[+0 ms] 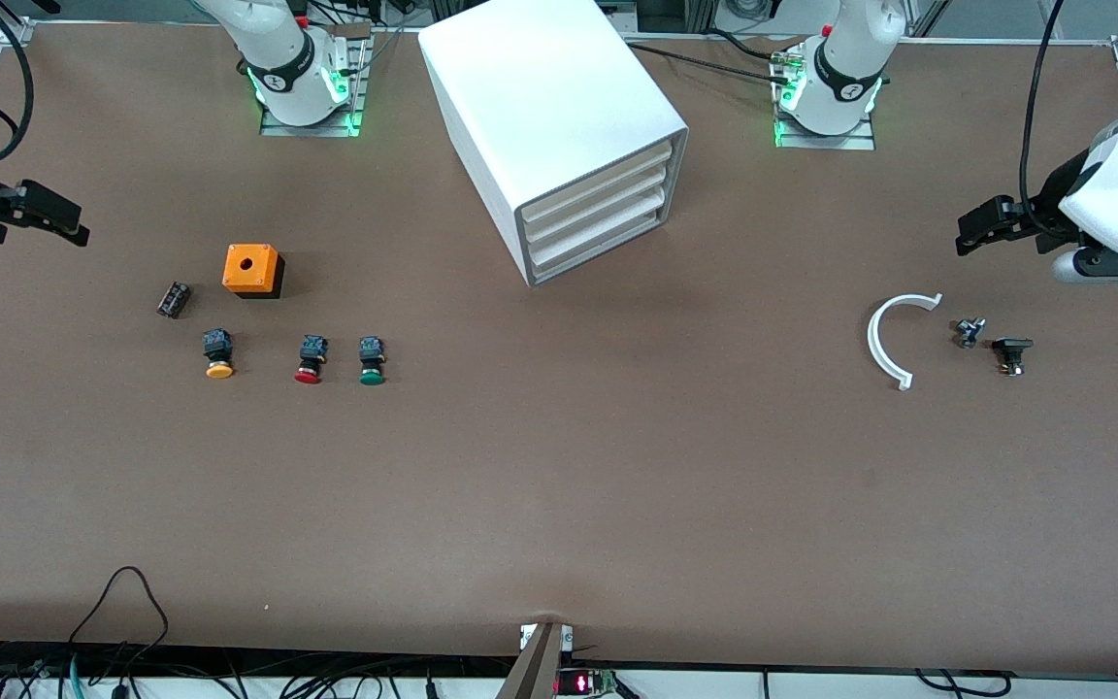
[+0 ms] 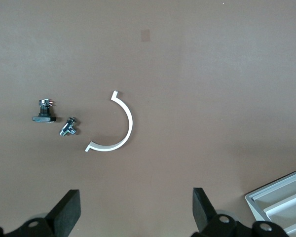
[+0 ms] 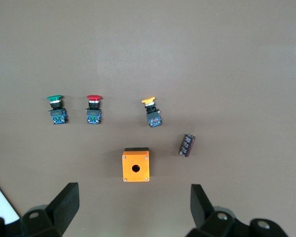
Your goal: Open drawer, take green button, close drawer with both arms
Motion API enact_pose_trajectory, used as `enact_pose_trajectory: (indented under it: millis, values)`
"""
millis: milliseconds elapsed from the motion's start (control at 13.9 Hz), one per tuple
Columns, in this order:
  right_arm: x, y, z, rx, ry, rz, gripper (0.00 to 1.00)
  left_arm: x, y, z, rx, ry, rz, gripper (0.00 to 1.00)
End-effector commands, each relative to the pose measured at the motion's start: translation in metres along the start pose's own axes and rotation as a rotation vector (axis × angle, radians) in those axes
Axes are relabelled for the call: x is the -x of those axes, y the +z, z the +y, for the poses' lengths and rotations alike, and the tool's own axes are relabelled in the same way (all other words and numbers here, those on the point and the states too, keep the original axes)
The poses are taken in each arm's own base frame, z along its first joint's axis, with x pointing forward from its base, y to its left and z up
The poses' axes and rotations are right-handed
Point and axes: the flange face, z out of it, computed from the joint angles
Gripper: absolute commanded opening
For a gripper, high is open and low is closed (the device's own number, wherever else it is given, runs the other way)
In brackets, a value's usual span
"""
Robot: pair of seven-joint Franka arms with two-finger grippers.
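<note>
The white cabinet (image 1: 559, 126) stands at the middle of the table, and its lowest drawer (image 1: 598, 249) is shut like those above it. The green-capped button (image 1: 372, 360) lies on the table toward the right arm's end, nearer the front camera than the cabinet; it also shows in the right wrist view (image 3: 55, 109). My right gripper (image 1: 74, 231) hangs open and empty over the table's right-arm end (image 3: 134, 193). My left gripper (image 1: 969, 236) hangs open and empty over the left-arm end (image 2: 135, 197). A corner of the cabinet (image 2: 281, 200) shows in the left wrist view.
A red-capped button (image 1: 310, 360) and a yellow-capped button (image 1: 218, 353) lie beside the green one. An orange box (image 1: 252, 270) and a dark cylinder (image 1: 173, 299) lie farther from the front camera. A white curved clip (image 1: 884, 340) and two small metal parts (image 1: 991, 345) lie under the left gripper.
</note>
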Motion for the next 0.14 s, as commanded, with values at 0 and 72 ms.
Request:
enact_pose_trajectory:
  millis: [0,72]
  values:
    - [0.0078,-0.0023,-0.0061,-0.009,0.033,0.028,1.0,-0.0028,-0.0074,-0.0017,-0.026,0.016,0.001,1.0]
    - [0.0065,-0.0012,-0.0061,-0.009,0.033,0.03,1.0,-0.0026,-0.0072,-0.0015,-0.025,0.016,-0.001,1.0]
